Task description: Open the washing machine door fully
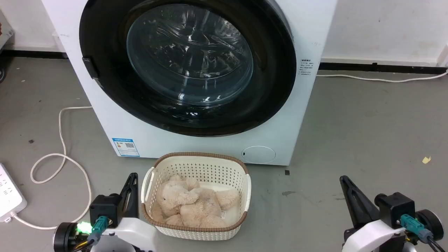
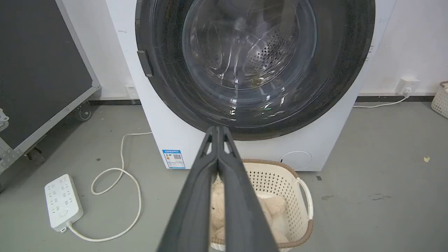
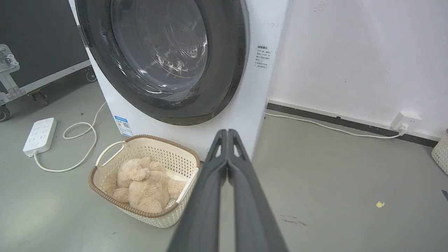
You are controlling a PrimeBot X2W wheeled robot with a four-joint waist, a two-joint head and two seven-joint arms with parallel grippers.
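The washing machine door [image 1: 276,73] is a big round disc with a glossy black rim and a bulging clear glass centre; it lies flat against the white machine, closed. A small dark handle tab [image 1: 91,67] sits on its left rim. The door [image 2: 336,56] fills the top of the left wrist view, and the door [image 3: 224,70] is seen at an angle in the right wrist view. My left gripper [image 1: 133,176] is shut and empty at the lower left, beside the basket. My right gripper [image 1: 343,179] is shut and empty at the lower right, well short of the machine.
A cream perforated basket [image 1: 245,182] holding a beige plush toy [image 1: 189,203] stands on the floor right in front of the machine. A white power strip [image 1: 8,196] and looping cable [image 1: 61,154] lie at the left. A round white service flap [image 1: 258,154] sits low on the machine.
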